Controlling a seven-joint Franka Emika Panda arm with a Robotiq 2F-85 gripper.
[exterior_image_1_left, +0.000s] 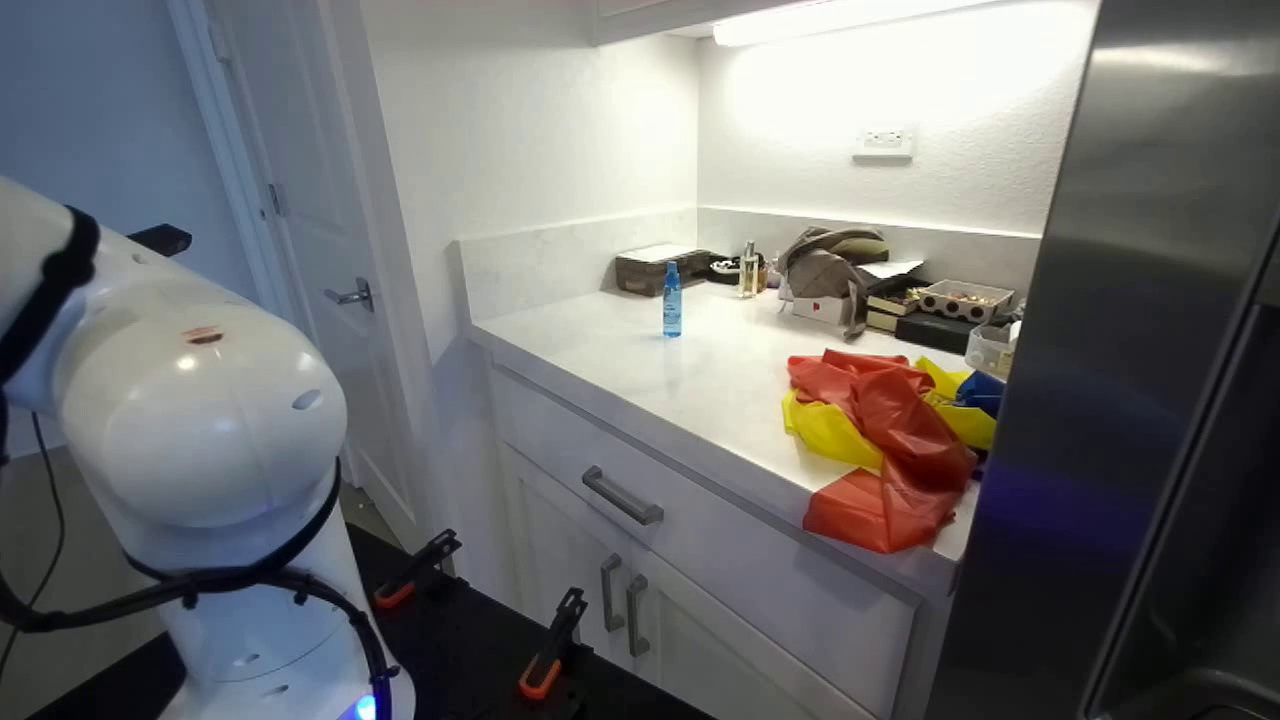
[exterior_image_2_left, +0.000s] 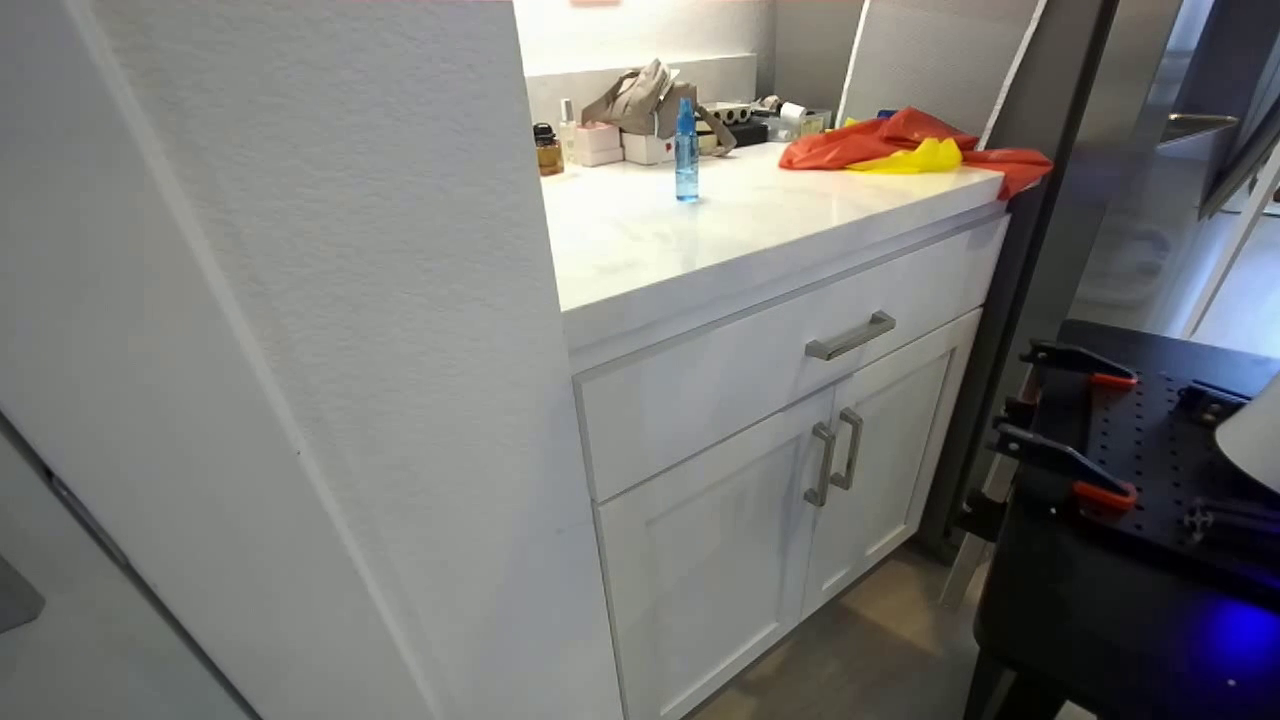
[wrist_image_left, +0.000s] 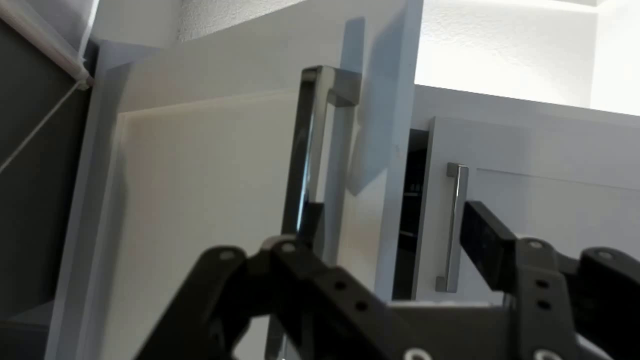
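My gripper (wrist_image_left: 395, 235) is open with nothing between its fingers in the wrist view. Its left finger overlaps the side of a long metal handle (wrist_image_left: 306, 145) on a white cabinet door (wrist_image_left: 210, 165). I cannot tell whether finger and handle touch. The door stands ajar, with a dark gap (wrist_image_left: 411, 210) beside its edge. Right of the gap is another white door (wrist_image_left: 555, 205) with a metal handle (wrist_image_left: 454, 225) farther away; the right finger appears in front of this door. The gripper is outside both exterior views; part of the arm (exterior_image_1_left: 200, 400) shows in an exterior view.
A blue spray bottle (exterior_image_1_left: 672, 305) stands on the white counter (exterior_image_1_left: 600, 340). A red, yellow and blue cloth (exterior_image_1_left: 890, 440) hangs over its front edge. Small boxes (exterior_image_1_left: 955, 300) and a grey bag (exterior_image_1_left: 825, 270) sit behind. A steel refrigerator (exterior_image_1_left: 1120, 350) borders the counter. Clamps (exterior_image_1_left: 553, 645) grip the black base table.
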